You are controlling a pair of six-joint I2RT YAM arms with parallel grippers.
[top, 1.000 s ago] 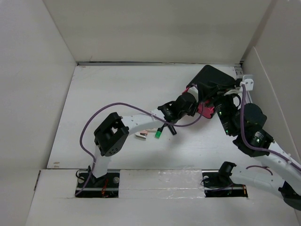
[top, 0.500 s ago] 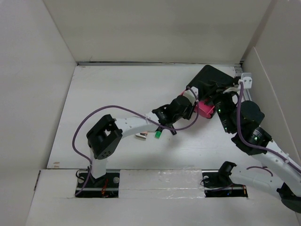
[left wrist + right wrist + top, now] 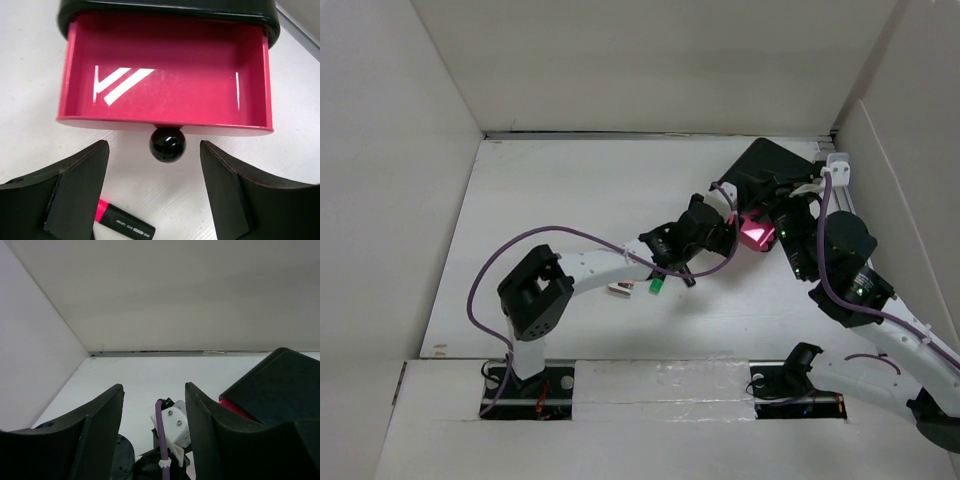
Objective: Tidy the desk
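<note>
Desk [image 3: 550, 220]: flat matte white tabletop, walled by white panels, filling the scene's middle. Far right on it: black box [image 3: 770, 168], pink drawer [image 3: 165, 85] pulled out. Left gripper [image 3: 153, 172]: released, just near the drawer's black knob [image 3: 167, 144]. Right gripper [image 3: 154, 390]: released.

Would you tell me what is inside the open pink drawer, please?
The glossy pink drawer shows only bare floor with light reflections; its rear, under the black box, is hidden.
</note>
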